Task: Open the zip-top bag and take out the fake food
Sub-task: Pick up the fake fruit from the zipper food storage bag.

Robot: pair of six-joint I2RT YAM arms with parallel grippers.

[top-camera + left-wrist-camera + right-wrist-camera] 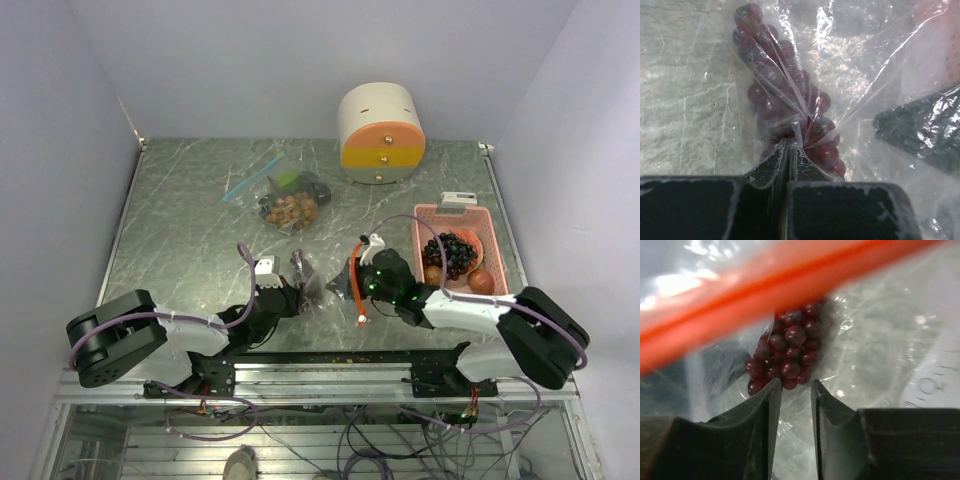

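A clear zip-top bag point(328, 287) with an orange zip strip point(765, 295) lies crumpled between my two grippers near the table's front edge. Inside it is fake food, a dark red grape bunch point(785, 85) point(790, 347). My left gripper point(300, 288) point(789, 142) is shut, pinching a fold of the bag's plastic right at the grapes. My right gripper point(356, 283) point(796, 385) sits at the bag's zip end with its jaws a narrow gap apart. Film lies under them and the grapes are just beyond the fingertips.
A second clear bag point(288, 203) with a blue zip, holding tan grapes and a green piece, lies at the back centre. A pink basket point(425, 215) at the right holds dark purple grapes point(450, 250) and an orange fruit point(481, 281). A cream and orange round drawer box point(380, 133) stands behind.
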